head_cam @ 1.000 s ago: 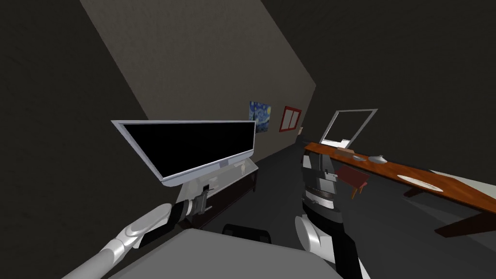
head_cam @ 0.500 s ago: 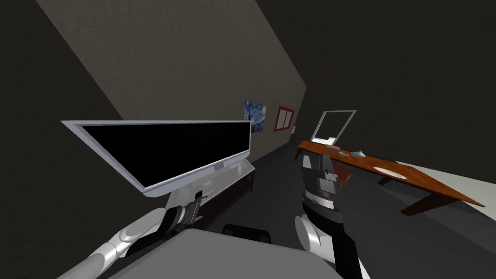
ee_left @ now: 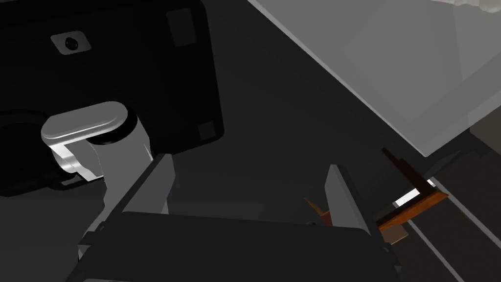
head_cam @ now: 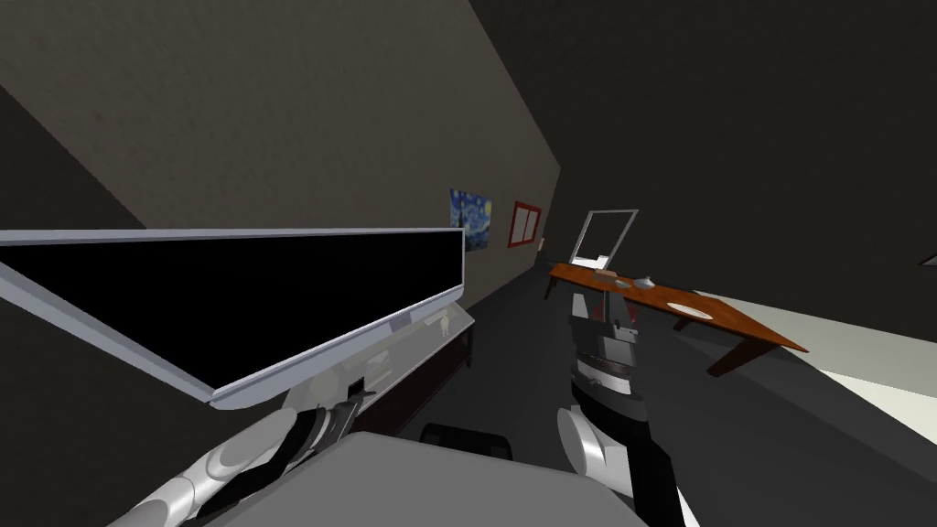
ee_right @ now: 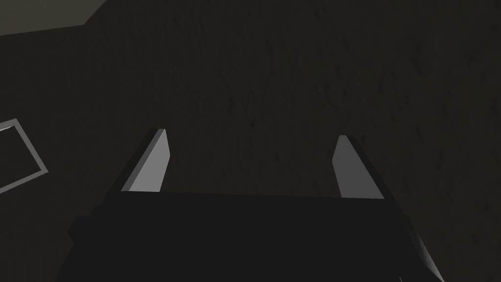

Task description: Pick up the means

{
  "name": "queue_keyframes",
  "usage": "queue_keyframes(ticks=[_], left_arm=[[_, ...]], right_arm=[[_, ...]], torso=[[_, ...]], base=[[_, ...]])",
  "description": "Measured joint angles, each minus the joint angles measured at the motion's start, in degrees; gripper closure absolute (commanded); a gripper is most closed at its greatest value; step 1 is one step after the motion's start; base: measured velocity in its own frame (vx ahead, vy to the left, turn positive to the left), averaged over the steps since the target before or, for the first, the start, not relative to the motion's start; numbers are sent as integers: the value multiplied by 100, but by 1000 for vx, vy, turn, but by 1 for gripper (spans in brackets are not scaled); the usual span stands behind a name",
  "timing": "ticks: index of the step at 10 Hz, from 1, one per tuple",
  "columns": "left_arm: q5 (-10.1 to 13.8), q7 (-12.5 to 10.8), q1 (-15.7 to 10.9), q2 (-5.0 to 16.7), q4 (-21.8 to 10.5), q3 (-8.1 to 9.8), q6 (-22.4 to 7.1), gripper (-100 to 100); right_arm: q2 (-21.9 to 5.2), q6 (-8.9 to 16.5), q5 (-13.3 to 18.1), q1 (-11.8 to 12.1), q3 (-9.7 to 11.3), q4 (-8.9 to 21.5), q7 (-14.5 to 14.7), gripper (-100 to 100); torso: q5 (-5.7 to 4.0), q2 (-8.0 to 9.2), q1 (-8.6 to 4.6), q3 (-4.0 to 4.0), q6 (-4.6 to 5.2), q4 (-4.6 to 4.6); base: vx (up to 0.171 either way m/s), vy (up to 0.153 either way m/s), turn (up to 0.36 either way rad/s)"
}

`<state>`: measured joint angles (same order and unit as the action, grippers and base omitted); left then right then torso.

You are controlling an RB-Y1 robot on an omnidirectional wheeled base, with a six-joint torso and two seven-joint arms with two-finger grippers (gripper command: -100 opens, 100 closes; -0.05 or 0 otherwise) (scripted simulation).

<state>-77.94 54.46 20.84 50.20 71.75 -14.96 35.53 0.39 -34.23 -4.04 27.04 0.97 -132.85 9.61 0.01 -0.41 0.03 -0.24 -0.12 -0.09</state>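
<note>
**Head view:** my left gripper (head_cam: 360,391) sits under the silver-framed flat black screen (head_cam: 238,293) at nine o'clock, by a glass-topped low stand (head_cam: 428,342). I cannot tell where the means is.
**Left wrist view:** fingers wide, holding nothing.
**Right wrist view:** right gripper (ee_right: 252,135) wide, holding nothing.

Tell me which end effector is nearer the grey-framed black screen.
Left. The left end effector sits just below the lower edge of the grey-framed black screen; the right end effector stands well off to its right.
</note>
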Motion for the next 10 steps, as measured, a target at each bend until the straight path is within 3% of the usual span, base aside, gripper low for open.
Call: queue_keyframes(ticks=[2, 3, 10], left_arm=[[-287, 52, 105, 127, -144, -45, 16, -100], [-314, 102, 75, 110, -241, -49, 35, -100], [-1134, 434, 93, 202, -1131, -287, 125, -100]], right_arm=[[0, 0, 0, 0, 0, 0, 0, 0], [0, 0, 0, 0, 0, 0, 0, 0], [0, 0, 0, 0, 0, 0, 0, 0]], torso=[[1, 2, 0, 1, 0, 1], [0, 11, -4, 6, -1, 3], [0, -2, -4, -1, 3, 0]], base=[[50, 10, -24], [56, 0, -240], [85, 17, -151]])
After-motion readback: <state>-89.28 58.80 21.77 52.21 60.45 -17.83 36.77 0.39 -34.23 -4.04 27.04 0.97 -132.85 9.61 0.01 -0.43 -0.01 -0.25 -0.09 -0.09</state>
